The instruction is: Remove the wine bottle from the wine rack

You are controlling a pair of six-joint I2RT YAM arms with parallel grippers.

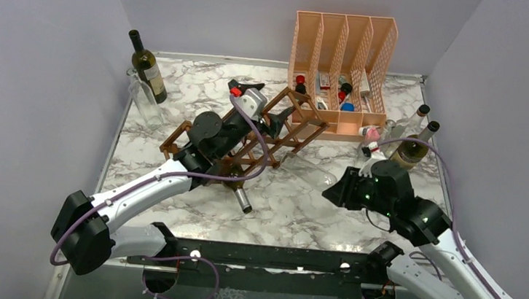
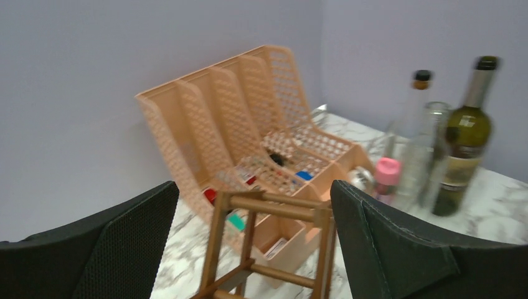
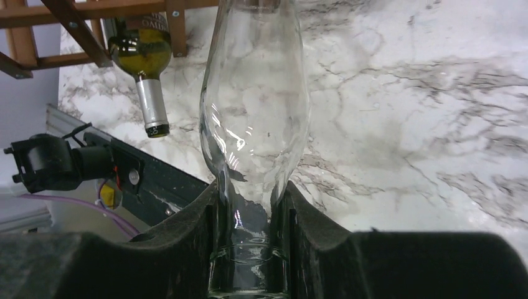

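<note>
— Where is the wine bottle (image 3: pixel 144 53)?
— It lies in the rack (image 1: pixel 295 118), neck pointing at the near edge over the tabletop (image 1: pixel 299 219). From above we see only its foil neck; the left arm (image 1: pixel 148 186) and the sticks cover the body. We cannot tell which tier holds it.
— And the left jaws?
— They are spread and hold nothing. In the wrist view the rack's far right end stands between the pads (image 2: pixel 124 249). That view is blurred, so we cannot tell whether the pads touch the wood.
— The right jaws?
— They are pinching the neck of a clear bottle (image 3: pixel 255 112), just right of the rack. From above we can hardly make the glass out against the marble, and we cannot tell whether it rests on the tabletop.
— Can we read the wine bottle's label?
— No, the picture's edge cuts it off.
— Anything else?
— A peach organiser (image 1: pixel 344 47) stands beyond the rack, its contents too small to name. There is a green bottle (image 1: pixel 414 146) at far right and a dark bottle (image 1: pixel 148 69) at far left.
</note>
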